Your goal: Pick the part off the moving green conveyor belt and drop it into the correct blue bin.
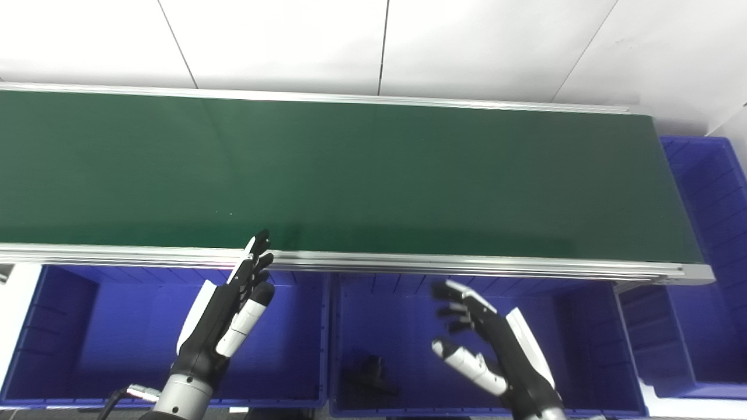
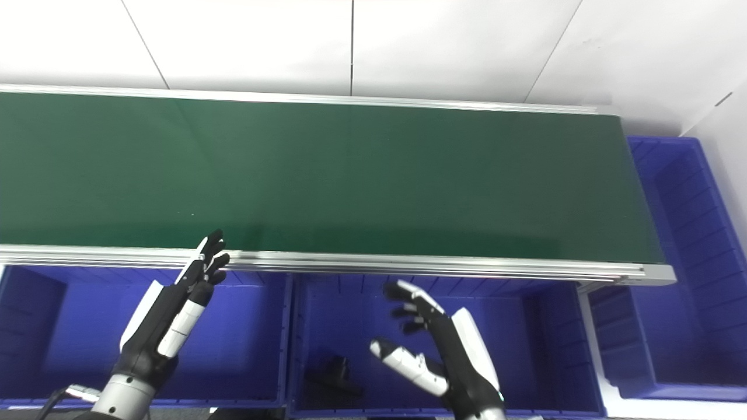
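Bright, even overhead light; the white wall point(image 1: 467, 41) at the top nearly washes out. Soft sheen across the green belt point(image 1: 350, 175). Bin point(image 2: 437, 303) interiors look slightly soft, perhaps blurred.

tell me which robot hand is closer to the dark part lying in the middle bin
Right. The right robot hand hovers open just right of the dark part, over the same bin. The left robot hand is over the neighbouring bin.
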{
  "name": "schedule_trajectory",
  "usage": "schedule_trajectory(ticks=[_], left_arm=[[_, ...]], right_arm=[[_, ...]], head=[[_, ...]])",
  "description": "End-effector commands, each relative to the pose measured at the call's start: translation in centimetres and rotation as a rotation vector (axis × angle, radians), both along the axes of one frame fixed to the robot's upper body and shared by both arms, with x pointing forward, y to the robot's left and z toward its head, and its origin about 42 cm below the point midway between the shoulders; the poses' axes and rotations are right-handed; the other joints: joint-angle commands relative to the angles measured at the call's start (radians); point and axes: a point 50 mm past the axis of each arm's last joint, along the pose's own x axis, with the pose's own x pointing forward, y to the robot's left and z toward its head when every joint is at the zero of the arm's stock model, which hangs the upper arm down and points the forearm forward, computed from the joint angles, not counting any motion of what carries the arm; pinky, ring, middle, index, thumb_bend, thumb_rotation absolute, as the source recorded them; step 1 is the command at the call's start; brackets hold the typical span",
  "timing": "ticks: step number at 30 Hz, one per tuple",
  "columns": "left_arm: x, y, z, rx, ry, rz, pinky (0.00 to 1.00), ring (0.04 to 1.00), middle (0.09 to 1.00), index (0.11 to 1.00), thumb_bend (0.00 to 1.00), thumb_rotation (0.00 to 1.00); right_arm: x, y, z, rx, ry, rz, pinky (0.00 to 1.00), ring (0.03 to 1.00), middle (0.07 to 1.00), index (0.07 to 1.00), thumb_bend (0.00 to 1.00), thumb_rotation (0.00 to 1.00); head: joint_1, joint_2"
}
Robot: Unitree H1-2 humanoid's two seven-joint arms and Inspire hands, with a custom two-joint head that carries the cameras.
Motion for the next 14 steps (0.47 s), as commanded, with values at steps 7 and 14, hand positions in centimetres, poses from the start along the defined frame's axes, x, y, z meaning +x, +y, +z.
schedule_trajectory(ticks=[7,14], left_arm=[[-0.6,0.2,0.9,0.001,-0.130,0.008,0.96,0.977,1.000,1.000,0.77,0.97],[-0.5,-0.1,0.7,0.019,-0.165,0.012,0.98,0.979,1.000,1.000,0.77,1.00]], right_arm=[[0.5,0.8,1.2,0.169,-0.320,-0.133,0.90,0.943,0.970,0.967,0.86,1.00],[0.7,0.5,0.7,0.288,-0.282,-0.171,0.92,0.954,0.993,1.000,0.88,1.00]], head=[[0.034,-0.007],[0.043,-0.012]])
